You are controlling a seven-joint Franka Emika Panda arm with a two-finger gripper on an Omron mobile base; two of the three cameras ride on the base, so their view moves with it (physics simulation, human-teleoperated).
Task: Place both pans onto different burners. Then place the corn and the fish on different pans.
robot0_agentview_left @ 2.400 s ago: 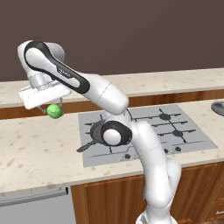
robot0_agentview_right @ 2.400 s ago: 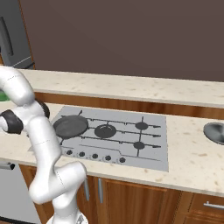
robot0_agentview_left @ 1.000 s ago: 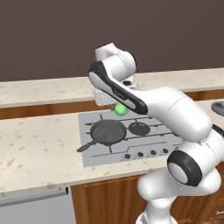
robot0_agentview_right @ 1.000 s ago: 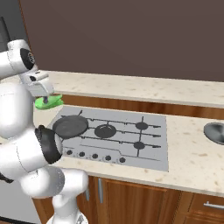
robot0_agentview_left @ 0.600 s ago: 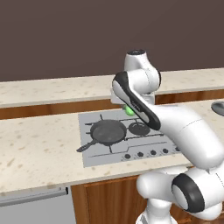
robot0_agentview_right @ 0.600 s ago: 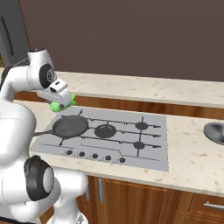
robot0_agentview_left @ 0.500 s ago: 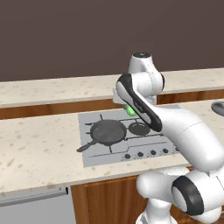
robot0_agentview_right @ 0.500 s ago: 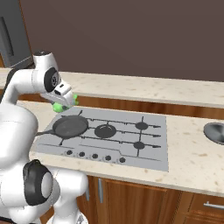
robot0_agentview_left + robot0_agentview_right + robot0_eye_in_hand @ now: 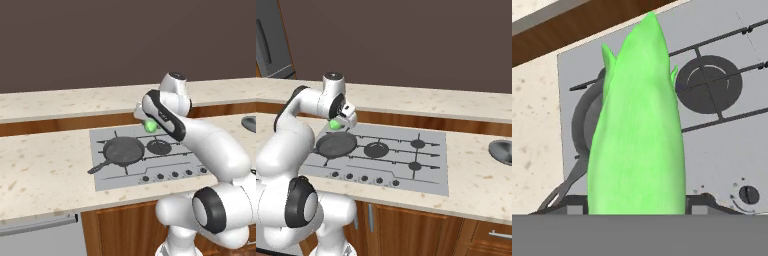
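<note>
Holding one corn (image 9: 637, 130) clamped in its gripper (image 9: 342, 121) above the back edge of one black pan (image 9: 123, 150) on the hob's (image 9: 431, 172) left burner, the arm leaves three burners bare, while a second pan (image 9: 502, 151) is cut off at the counter's right.

Speckled beige counter (image 9: 45, 170) carries grey hob (image 9: 102, 180); black skillet (image 9: 122, 150) on hob's left burner.

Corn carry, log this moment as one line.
gripper: shut on corn | above black skillet on hob | silver pan: on counter
</note>
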